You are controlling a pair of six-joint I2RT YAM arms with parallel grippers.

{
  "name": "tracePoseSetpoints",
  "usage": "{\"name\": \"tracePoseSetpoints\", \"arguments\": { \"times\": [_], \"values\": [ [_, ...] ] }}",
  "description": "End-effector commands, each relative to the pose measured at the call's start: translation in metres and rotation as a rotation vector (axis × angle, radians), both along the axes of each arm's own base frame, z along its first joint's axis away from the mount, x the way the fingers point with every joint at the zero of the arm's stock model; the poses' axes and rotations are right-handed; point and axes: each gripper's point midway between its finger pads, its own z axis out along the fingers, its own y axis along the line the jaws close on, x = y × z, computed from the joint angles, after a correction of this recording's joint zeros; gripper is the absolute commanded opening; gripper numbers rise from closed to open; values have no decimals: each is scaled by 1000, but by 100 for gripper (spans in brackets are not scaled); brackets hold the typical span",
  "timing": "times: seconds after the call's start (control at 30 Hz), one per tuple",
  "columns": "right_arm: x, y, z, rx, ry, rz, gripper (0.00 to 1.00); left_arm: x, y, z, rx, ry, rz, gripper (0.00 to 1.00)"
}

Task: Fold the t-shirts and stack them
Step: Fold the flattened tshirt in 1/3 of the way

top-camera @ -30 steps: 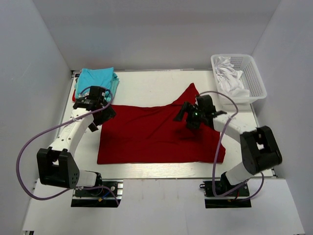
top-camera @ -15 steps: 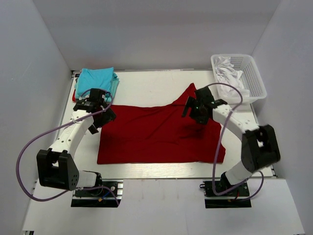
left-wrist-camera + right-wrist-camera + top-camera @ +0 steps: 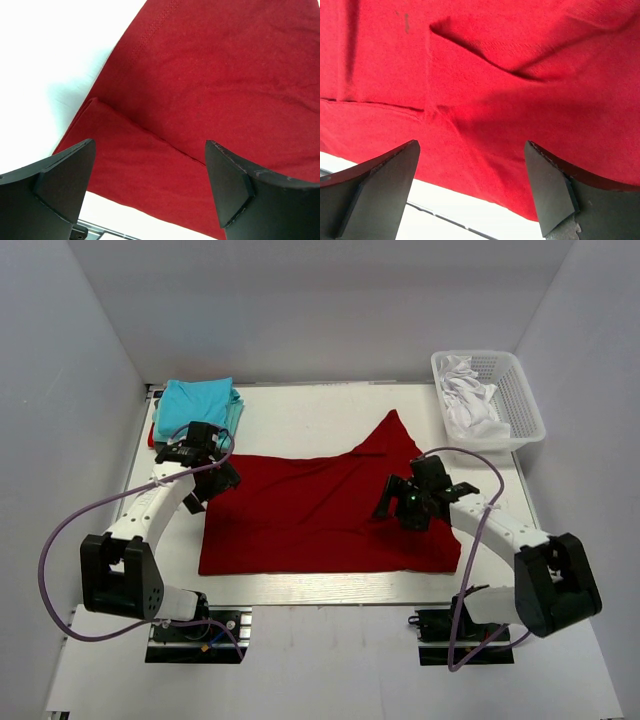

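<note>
A large dark red t-shirt [image 3: 310, 510] lies spread on the white table, one part pointing to the back right. It fills the left wrist view [image 3: 210, 90] and the right wrist view [image 3: 510, 75]. Folded turquoise t-shirts [image 3: 198, 400] are stacked at the back left corner. My left gripper [image 3: 207, 483] is open and empty over the red shirt's left edge, where a folded flap shows [image 3: 135, 165]. My right gripper [image 3: 398, 508] is open and empty above the shirt's right part, near its front hem.
A white mesh basket [image 3: 520, 405] with white cloth [image 3: 470, 400] inside stands at the back right. Grey walls close in the table on three sides. The table's metal front edge [image 3: 330, 590] runs just below the red shirt.
My right gripper moved toward the back, then came forward and down over the shirt's right part. My left gripper stayed almost still at the shirt's left edge. The shirt lies unchanged.
</note>
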Motion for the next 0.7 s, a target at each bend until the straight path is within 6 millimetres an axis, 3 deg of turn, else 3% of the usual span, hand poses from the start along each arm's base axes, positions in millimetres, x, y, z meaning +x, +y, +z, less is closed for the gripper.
{"name": "tracePoseSetpoints", "arguments": {
  "times": [0.0,0.17,0.43,0.67],
  "values": [
    [24,23,8,90,-50,21,90,1,1,2,0,-10,-4,100],
    [40,31,-1,99,-66,7,90,-1,4,4,10,-13,0,100],
    [98,41,21,107,-217,-65,90,-1,4,4,10,-13,0,100],
    [143,62,17,149,-267,-70,90,-4,-2,1,-18,-1,-12,100]
  ]
}}
